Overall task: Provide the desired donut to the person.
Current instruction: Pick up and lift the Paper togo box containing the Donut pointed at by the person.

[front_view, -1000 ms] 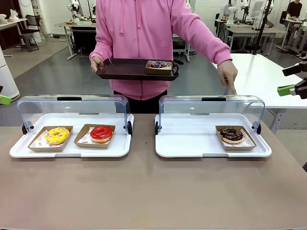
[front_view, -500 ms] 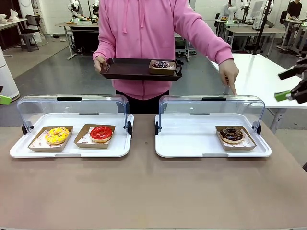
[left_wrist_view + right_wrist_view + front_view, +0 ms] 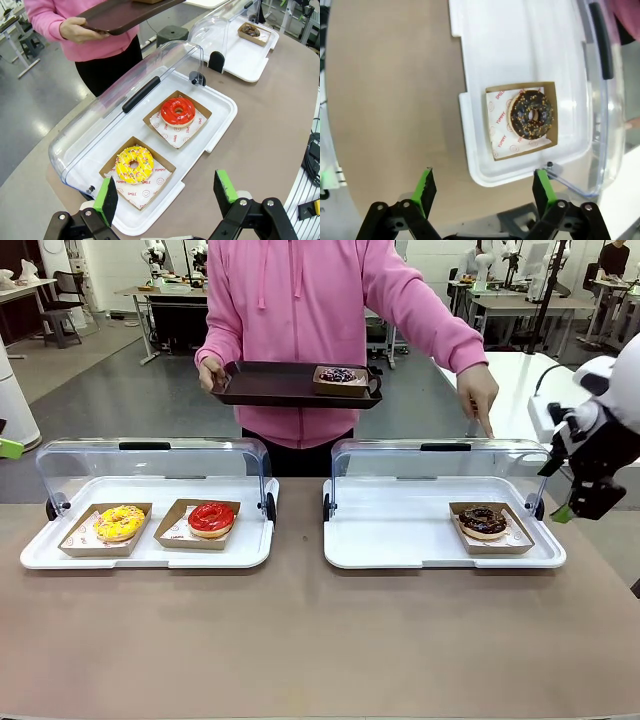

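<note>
Across the brown table [image 3: 300,640], the chocolate donut [image 3: 483,520] sits in its paper tray [image 3: 521,543] at the outer end of the right-hand case [image 3: 400,555], under the person's pointing hand [image 3: 478,395] and nearest the right gripper [image 3: 484,182], which hangs spread wide and empty.

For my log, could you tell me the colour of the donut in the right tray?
Dark brown donut with pale sprinkles, clearest in the right wrist view.

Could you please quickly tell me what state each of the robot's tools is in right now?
Left tool: open, holding nothing.
Right tool: open, holding nothing.
</note>
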### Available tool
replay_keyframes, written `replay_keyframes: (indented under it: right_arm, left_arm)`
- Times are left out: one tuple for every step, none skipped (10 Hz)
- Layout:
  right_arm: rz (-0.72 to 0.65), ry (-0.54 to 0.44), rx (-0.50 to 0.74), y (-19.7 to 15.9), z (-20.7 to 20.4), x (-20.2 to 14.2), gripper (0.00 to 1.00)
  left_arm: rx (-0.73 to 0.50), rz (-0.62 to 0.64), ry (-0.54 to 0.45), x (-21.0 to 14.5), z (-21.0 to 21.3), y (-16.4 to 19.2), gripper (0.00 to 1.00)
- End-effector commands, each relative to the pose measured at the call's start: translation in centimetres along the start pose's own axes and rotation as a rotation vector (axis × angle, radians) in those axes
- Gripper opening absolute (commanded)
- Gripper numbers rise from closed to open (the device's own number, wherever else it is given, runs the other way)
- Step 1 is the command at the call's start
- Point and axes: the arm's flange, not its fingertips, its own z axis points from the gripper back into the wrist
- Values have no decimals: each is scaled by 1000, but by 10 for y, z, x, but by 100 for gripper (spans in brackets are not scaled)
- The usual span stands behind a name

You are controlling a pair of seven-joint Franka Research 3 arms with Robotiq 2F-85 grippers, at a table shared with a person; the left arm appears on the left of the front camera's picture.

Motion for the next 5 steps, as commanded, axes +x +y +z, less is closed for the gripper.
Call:
replay_keyframes:
  right_arm:
    - [14, -22, -61, -4, -37, -12, 100]
    - [7, -31, -39, -7, -56, -20, 100]
    - [18, -34, -20, -9, -74, -21, 100]
    - [13, -39, -39, -15, -96, -21, 100]
    - [14, -63, -25, -23, -109, -23, 100]
  left_arm:
    - [-6, 7, -8, 0, 0, 1, 100]
    - [-6, 7, -8, 0, 0, 1, 100]
    - [-6, 7, -8, 0, 0, 1, 100]
    - [-6, 7, -8, 0, 0, 1, 100]
    - [-6, 7, -8, 0, 0, 1, 100]
